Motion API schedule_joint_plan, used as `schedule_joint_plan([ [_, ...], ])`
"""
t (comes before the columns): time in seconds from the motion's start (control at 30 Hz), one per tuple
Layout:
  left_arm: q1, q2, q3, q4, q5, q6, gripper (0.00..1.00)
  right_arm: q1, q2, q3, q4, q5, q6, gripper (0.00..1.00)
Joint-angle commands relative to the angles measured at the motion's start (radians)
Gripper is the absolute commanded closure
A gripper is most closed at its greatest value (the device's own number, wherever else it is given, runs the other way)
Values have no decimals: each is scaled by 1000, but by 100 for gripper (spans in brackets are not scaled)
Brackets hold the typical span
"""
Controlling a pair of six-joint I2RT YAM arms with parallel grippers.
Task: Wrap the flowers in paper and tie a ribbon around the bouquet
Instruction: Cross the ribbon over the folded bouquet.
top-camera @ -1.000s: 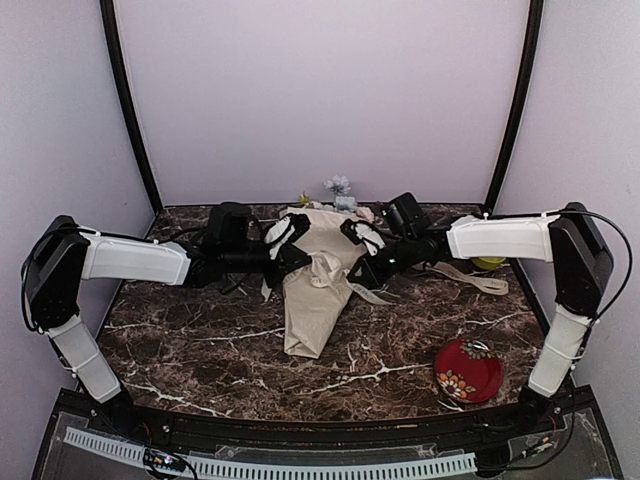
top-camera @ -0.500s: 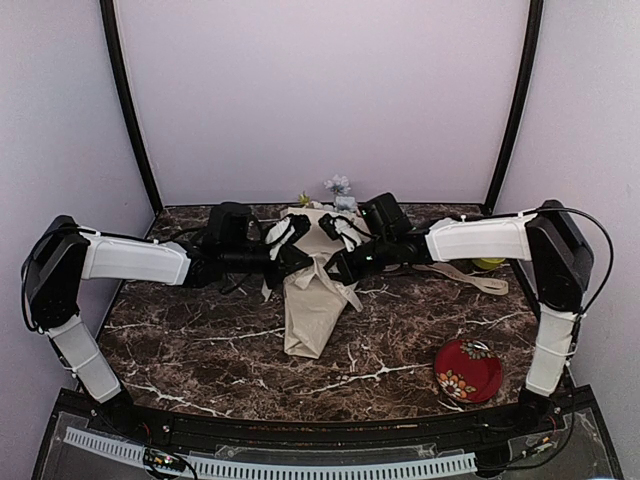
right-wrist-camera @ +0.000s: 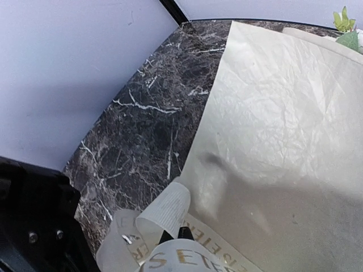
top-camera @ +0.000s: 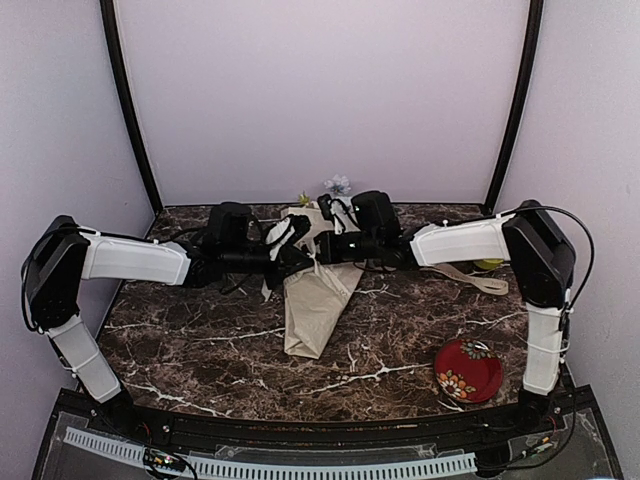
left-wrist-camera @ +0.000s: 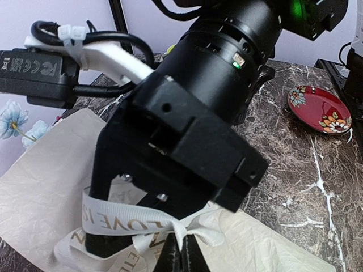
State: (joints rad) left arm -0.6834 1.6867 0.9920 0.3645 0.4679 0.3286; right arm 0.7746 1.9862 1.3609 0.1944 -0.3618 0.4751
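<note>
top, left-wrist and right-wrist views of a dark marbled table (top-camera: 200, 340) with two arms meeting at its far centre.

a. the bouquet (top-camera: 315, 300) lies at the middle of the table, its narrow end toward the near edge and its wide end toward the far wall. the flowers (top-camera: 338, 185) show at that far end, pale blooms with a little green leaf.

b. the paper (right-wrist-camera: 272, 113), cream and finely crinkled, forms the cone; in the right wrist view its flat face fills the right half of the frame, lying on the marble.

c. the ribbon (left-wrist-camera: 122, 218), cream-white with gold lettering, crosses the upper part of the cone and is drawn into a knot with small loops. a further length trails on the table to the right of the bouquet.

d. the left gripper (left-wrist-camera: 180, 256) reaches in from the left, fingers clenched, pinching the ribbon just beside the knot.

e. the right gripper (right-wrist-camera: 174, 233) reaches in from the right, close against the left one over the cone; its fingers are likewise clenched on the ribbon, which curls in loops around their tips.

f. a red plate (top-camera: 468, 370) with a floral pattern sits near the right front, well apart from the bouquet. a lime-green round thing (top-camera: 488, 264) lies at the right edge, partly hidden behind the right arm.
</note>
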Motion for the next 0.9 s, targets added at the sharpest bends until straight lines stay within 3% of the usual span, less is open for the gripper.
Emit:
schedule_joint_plan([
  [0.0,1,-20,-12,0,23,-7,100,-5,71,44,230,-55,159,100],
  [0.17,1,-23,-20,5,-5,-6,100,-5,116,55,295,-65,209,94],
  [0.37,1,-13,-19,21,-114,-31,100,-7,135,150,-18,-20,83,66],
  [0.5,1,1,-19,19,-134,-32,100,-6,72,157,-181,-51,-20,54],
  [0.7,2,27,-12,13,-162,-43,100,-19,-35,130,-344,-58,-109,53],
  [0.87,4,32,-12,11,-165,-43,100,-59,-87,93,-420,-55,-122,65],
])
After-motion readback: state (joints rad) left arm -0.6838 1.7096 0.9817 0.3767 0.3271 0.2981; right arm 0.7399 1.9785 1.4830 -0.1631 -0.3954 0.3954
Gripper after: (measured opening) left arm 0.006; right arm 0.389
